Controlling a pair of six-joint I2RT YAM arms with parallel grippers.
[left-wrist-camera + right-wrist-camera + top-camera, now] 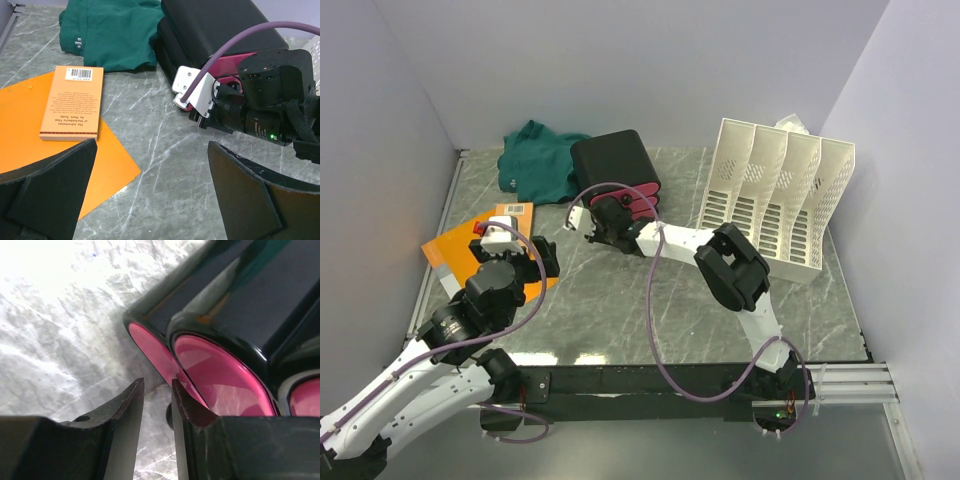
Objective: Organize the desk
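The grey-green marble desk (pixel 620 320) carries a black drawer box (pixel 612 160) with pink fronts (pixel 220 375). My right gripper (pixel 610 215) is right at the lowest pink front. Its jaws (pixel 157 385) stand a narrow gap apart, with mostly marble showing between them. The right finger touches or nearly touches the pink edge, and a small dark knob (pixel 169 416) shows behind it. Over the desk beside an orange folder (pixel 30 145), my left gripper (pixel 150 150) is wide open and holds nothing.
An orange paperback (pixel 72 102) lies on the folder's far end. A crumpled green cloth (pixel 540 160) sits at the back left against the drawer box. A white slotted file rack (pixel 780 195) stands at the back right. Walls close in on three sides.
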